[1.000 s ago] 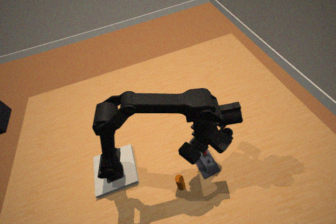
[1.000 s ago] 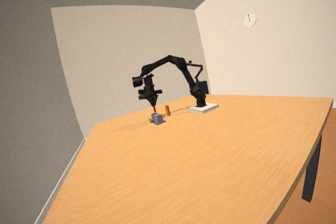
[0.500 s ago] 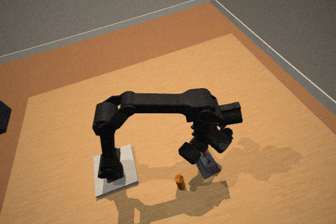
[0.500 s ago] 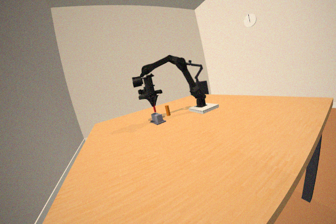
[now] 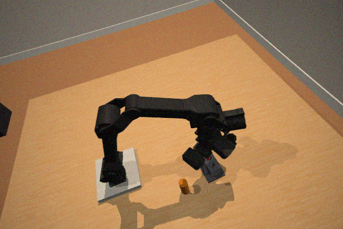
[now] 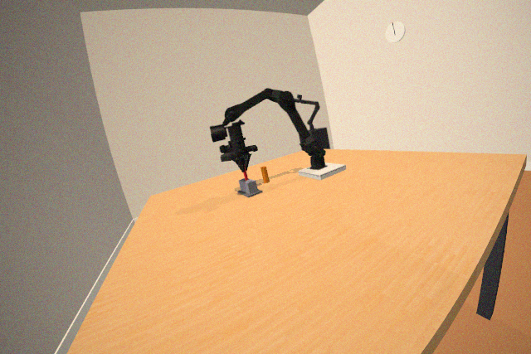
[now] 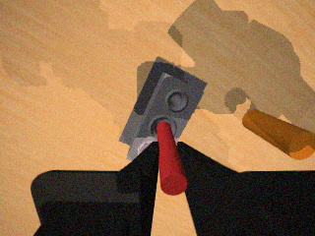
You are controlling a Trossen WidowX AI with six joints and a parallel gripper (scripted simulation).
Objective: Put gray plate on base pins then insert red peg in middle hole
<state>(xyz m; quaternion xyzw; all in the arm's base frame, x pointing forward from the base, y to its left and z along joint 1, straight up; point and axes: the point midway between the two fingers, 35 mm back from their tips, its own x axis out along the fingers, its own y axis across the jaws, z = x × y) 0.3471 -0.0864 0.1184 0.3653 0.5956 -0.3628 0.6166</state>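
Observation:
The gray plate (image 6: 247,181) (image 7: 164,93) lies on the dark gray base (image 6: 249,193) (image 7: 130,133) and looks flat. In the wrist view, one round hole shows at its far end and one in its middle; the near end is partly hidden by the fingers. My gripper (image 7: 166,147) (image 6: 245,169) is shut on the red peg (image 7: 172,177) (image 6: 246,175) (image 5: 208,158), above the plate. The peg is nearly upright, and its lower end is at the middle hole. How far it is in, if at all, cannot be told.
An orange cylinder (image 5: 184,186) (image 6: 265,175) (image 7: 278,134) stands on the table beside the base, toward the arm's mount. The arm's white mounting board (image 5: 133,155) (image 6: 336,168) lies farther off. The arm's shadow falls across the table around the base.

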